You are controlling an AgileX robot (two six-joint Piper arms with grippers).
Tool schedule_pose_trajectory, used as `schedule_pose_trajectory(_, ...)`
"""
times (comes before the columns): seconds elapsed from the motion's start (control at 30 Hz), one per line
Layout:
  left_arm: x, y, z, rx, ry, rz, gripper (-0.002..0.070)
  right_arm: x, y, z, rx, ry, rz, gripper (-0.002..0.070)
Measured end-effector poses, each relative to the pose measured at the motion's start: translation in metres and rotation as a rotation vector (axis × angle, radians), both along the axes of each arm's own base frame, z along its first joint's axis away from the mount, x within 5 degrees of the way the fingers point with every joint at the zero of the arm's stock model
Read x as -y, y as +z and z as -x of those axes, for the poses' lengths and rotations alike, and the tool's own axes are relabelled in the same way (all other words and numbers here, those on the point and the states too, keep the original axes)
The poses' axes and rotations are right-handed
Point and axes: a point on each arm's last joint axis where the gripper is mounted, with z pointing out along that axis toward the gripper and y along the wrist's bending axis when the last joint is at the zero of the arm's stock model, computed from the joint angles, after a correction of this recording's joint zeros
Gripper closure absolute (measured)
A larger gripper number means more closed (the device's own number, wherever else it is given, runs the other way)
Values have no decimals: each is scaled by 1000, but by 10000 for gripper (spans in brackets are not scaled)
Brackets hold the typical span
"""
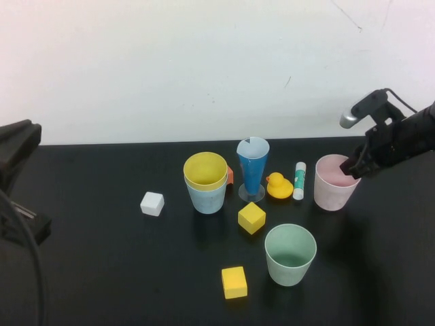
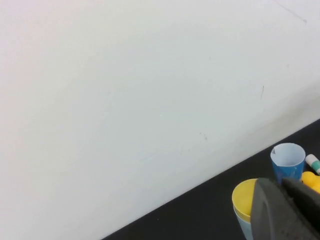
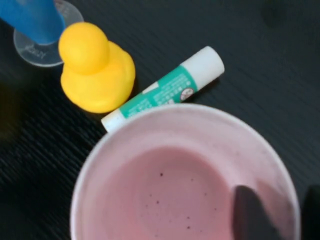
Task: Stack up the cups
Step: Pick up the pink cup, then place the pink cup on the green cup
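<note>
High view, right gripper (image 1: 354, 167) at pink cup (image 1: 332, 192) rim, one finger (image 3: 252, 212) inside, jaws straddling the wall, yellow cup (image 1: 205, 170) nested in blue cup (image 1: 208, 198), left gripper (image 2: 285, 210) parked, jaws closed.

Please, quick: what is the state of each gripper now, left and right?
Left gripper: shut, holding nothing, parked at the table's left edge.
Right gripper: at the pink cup's rim, one finger inside; grip cannot be told.

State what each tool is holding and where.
Right tool straddles the pink cup rim, one finger inside; a closed hold cannot be told. Left tool, parked left, holds nothing.
</note>
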Motion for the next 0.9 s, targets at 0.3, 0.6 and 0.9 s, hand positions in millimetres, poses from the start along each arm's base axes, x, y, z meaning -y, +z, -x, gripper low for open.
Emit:
schedule_pose_trajectory(0.3, 1, -5, 2, -53, -18, -20, 673, -2, 4, -1, -18, 25, -11, 652)
schedule_pose_trajectory(0.6, -4, 6, 16, 29, -10, 6, 673, -13, 107, 17, 22, 201, -44, 653)
schedule_pose_trajectory(0.9, -12, -5, 48, 42, -30, -29, 673, -40, 136, 77, -7, 296, -70, 653)
